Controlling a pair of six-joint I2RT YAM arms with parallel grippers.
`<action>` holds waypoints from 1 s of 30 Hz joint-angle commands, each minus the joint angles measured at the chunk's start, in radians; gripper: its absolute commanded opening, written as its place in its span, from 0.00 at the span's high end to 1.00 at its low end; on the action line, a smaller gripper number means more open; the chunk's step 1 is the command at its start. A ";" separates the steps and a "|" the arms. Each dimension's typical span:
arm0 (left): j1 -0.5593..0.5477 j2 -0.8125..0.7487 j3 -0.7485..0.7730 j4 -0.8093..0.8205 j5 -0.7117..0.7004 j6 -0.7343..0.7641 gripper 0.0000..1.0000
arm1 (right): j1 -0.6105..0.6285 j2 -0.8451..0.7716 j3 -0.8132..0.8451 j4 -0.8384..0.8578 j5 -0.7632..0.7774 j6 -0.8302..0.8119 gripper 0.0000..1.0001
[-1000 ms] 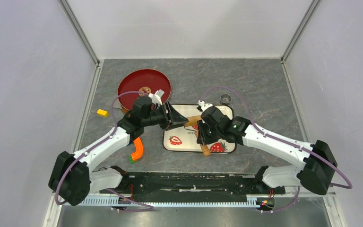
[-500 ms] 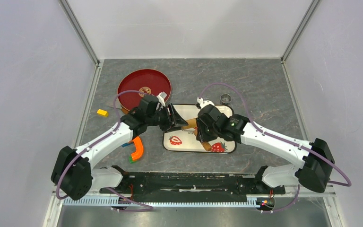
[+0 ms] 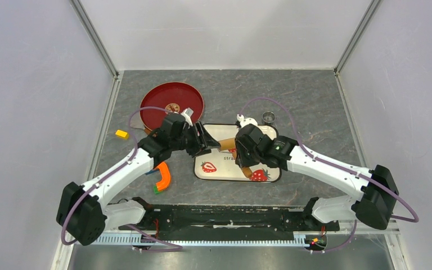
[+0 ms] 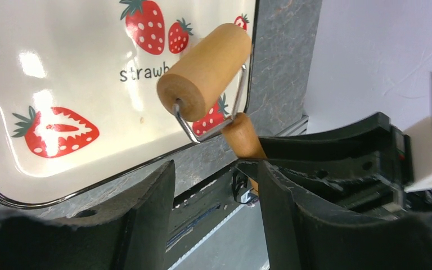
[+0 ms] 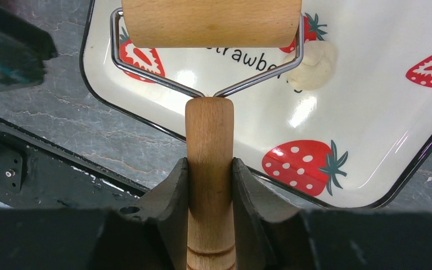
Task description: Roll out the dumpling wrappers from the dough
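The dough (image 5: 315, 64) is a small pale cream lump on the strawberry tray (image 5: 371, 112), just beyond the right end of the wooden roller's drum (image 5: 211, 22). My right gripper (image 5: 210, 166) is shut on the roller's handle (image 5: 209, 135) and holds the drum over the tray (image 3: 223, 169). My left gripper (image 4: 214, 169) is open and empty at the tray's left edge, close to the drum (image 4: 205, 70). In the top view the left gripper (image 3: 204, 139) faces the drum (image 3: 228, 144), and the right gripper (image 3: 244, 164) covers the dough. No round wrappers are in view.
A red plate (image 3: 171, 101) lies behind the left arm. A small metal ring (image 3: 268, 117) stands beyond the tray's far right corner. A yellow block (image 3: 122, 134) and an orange curved tool (image 3: 162, 178) lie on the left.
My left gripper has drawn back a little to the left, away from the roller drum. The right gripper with the roller has shifted slightly toward the far side.
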 commanded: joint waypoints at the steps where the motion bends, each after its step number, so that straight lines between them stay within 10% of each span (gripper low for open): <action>1: -0.002 0.037 -0.045 0.122 0.048 -0.064 0.39 | 0.002 -0.059 0.034 0.059 0.029 0.028 1.00; 15: -0.025 0.071 -0.111 0.280 0.056 -0.140 0.45 | 0.070 -0.071 -0.016 0.147 -0.040 0.084 1.00; 22: -0.025 0.064 -0.125 0.280 0.046 -0.149 0.94 | 0.096 -0.064 -0.022 0.154 -0.022 0.099 1.00; 25: -0.026 0.055 -0.133 0.279 0.035 -0.157 0.98 | 0.098 -0.068 -0.019 0.155 -0.017 0.096 0.99; 30: -0.025 0.011 -0.172 0.379 0.021 -0.190 0.98 | 0.098 -0.136 -0.078 0.229 -0.004 0.106 0.47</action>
